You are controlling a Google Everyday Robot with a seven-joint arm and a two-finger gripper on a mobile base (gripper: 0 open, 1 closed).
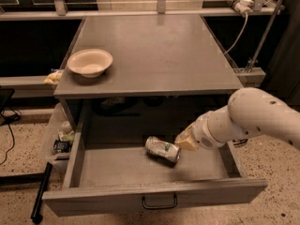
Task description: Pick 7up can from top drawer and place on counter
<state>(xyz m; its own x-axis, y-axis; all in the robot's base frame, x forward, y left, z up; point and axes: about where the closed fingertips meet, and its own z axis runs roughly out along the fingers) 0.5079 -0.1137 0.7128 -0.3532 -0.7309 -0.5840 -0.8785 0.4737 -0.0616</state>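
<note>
The 7up can (162, 149) lies on its side in the open top drawer (154, 198), near its middle, silvery with green marks. My gripper (186, 140) comes in from the right on a white arm and sits just right of the can's end, close to it or touching it. The counter (154, 50) is the grey top above the drawer.
A cream bowl (89, 62) stands on the counter's left side. A side pocket with small packets (63, 136) hangs left of the drawer. A dark handle (159, 202) is on the drawer front. A cable and power strip (238, 3) are at the back right.
</note>
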